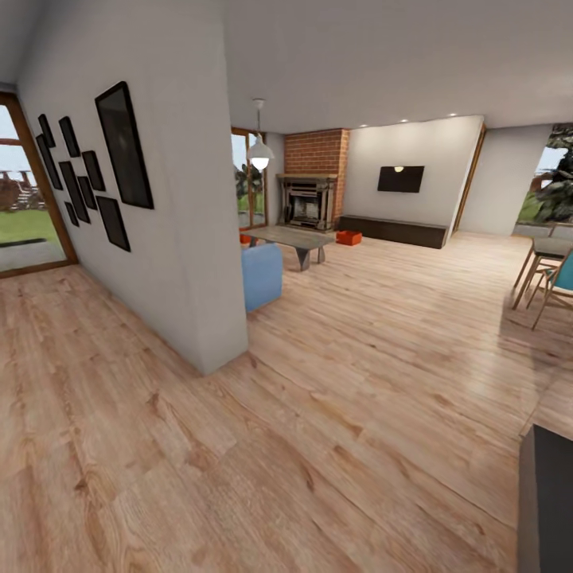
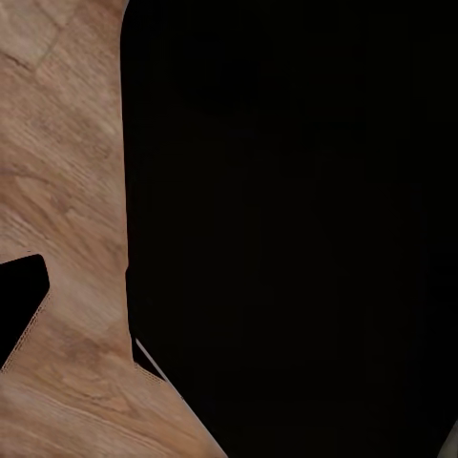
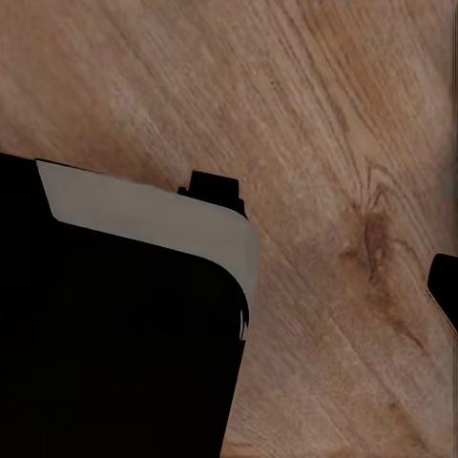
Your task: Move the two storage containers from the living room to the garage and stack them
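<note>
two storage containers [image 1: 348,237] beside fireplace [image 1: 307,202]

the head view is bright and evenly lit, with daylight at the glass door [image 1: 28,191] on the left and the window [image 1: 551,179] far right. a pendant lamp [image 1: 259,153] glows white, and small ceiling spots [image 1: 402,120] shine above the far wall. soft sheen lies on the wood floor [image 1: 374,342]. straight lines bow toward the edges. both wrist views are dimmer, slightly soft, with large black unlit shapes.
</note>
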